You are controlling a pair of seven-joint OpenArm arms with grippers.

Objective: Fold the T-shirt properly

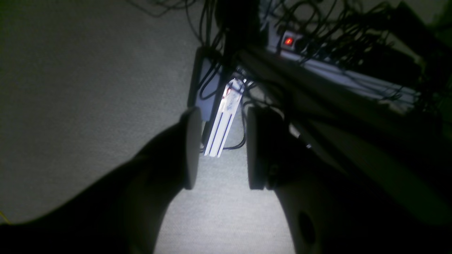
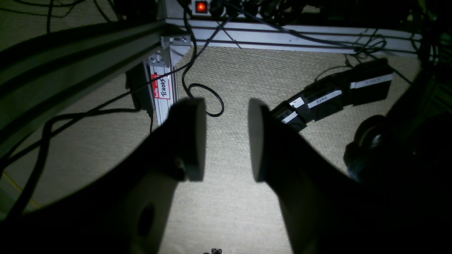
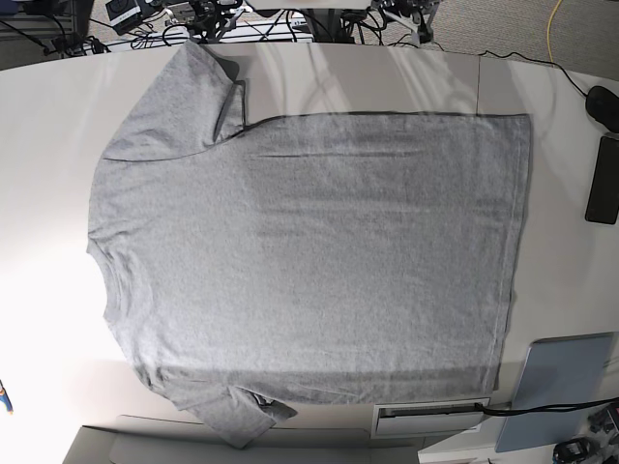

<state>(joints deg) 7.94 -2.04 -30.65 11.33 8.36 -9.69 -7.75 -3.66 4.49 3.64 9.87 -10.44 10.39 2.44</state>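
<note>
The T-shirt [image 3: 309, 261] lies flat and unfolded on the worktop [image 3: 48, 145], plain side up; all folds are left. The left tool [image 1: 220, 148] and right tool [image 2: 226, 139] hang empty, jaws apart, over the floor.

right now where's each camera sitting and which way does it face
left wrist: on the left arm, aimed past its open left claw at carpet and cables; dark fingers show.
right wrist: on the right arm, aimed past its open right claw at carpet, cables and an aluminium frame.
base: overhead, looking down at the T-shirt spread flat on the table; the arms show at the top edge.
shared: both wrist views show carpet and a power strip's red switch.
</note>
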